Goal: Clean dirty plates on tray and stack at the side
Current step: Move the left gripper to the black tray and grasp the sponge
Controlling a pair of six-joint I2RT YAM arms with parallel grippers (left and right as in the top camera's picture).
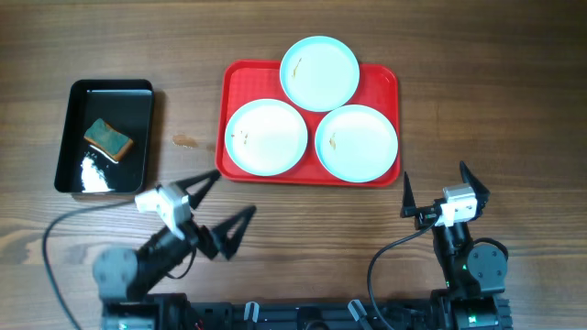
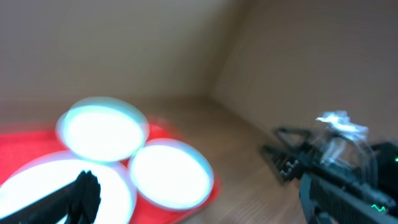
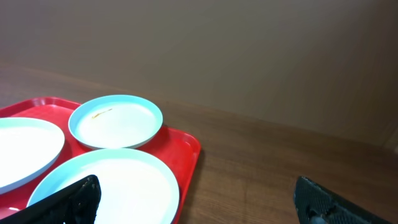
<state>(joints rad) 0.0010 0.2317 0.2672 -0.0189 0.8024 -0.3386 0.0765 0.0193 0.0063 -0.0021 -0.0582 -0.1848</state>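
Fingers of the left gripper [image 1: 225, 206] are splayed wide with nothing between them, high over the wooden table [image 1: 303, 220]. Just ahead of its forward tip lies the near left corner of the red tray [image 1: 240, 78]. The left plate [image 1: 266, 137] sits just inside that corner, with a small brownish smear near its left rim. This arm's wrist view is blurred: two dark fingers show at the lower edge, the plates appear as pale glowing discs on red, and the right arm [image 2: 339, 158] stands off to the side. Away to the left of this gripper, well apart from the red tray, is a black tray [image 1: 64, 137] holding a sponge [image 1: 108, 138] and a white patch [image 1: 92, 172]. A faint stain [image 1: 186, 142] marks the wood between the two trays. The right gripper [image 1: 438, 186] is likewise spread open and empty, just short of the red tray's near right corner. The right plate [image 1: 357, 142] lies ahead and well to its left, touching the left plate's rim or very nearly so. Beyond both, the far plate [image 1: 319, 72] overhangs the tray's far edge. Its smear shows clearly in the right wrist view, near the plate's far left side.
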